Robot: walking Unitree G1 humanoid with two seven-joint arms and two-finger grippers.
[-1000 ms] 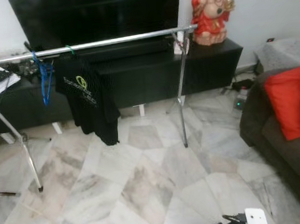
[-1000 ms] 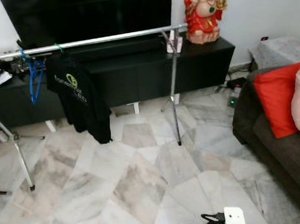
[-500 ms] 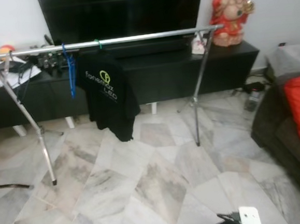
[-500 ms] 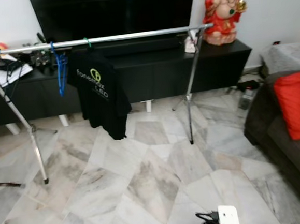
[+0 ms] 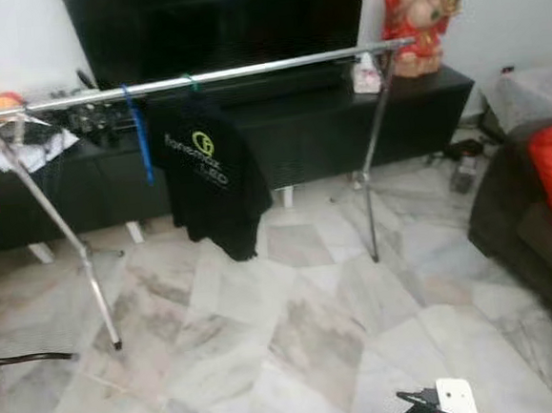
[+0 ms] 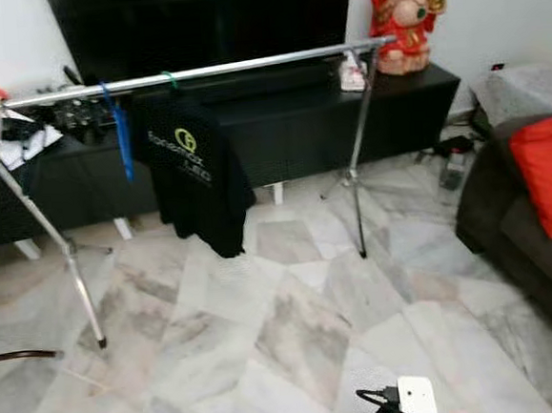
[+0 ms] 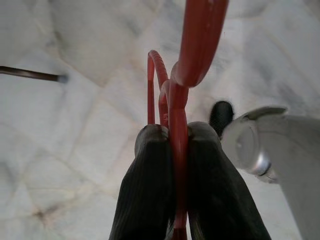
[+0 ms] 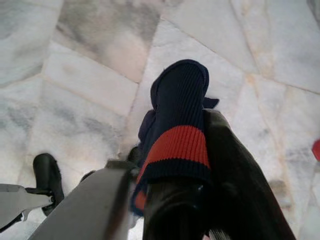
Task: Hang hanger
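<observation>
Turning left in front of the clothes rail; the view shifts since half a second ago, rail and black T-shirt now sitting further right, blue hanger upper left. Left gripper pinches the red hanger, fingers pressed together on it, low over marble floor. Right gripper clamps a navy-and-red knit cloth. Hanging not yet begun.

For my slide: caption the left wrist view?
Left tool clamps a red plastic hanger above marble floor.
</observation>
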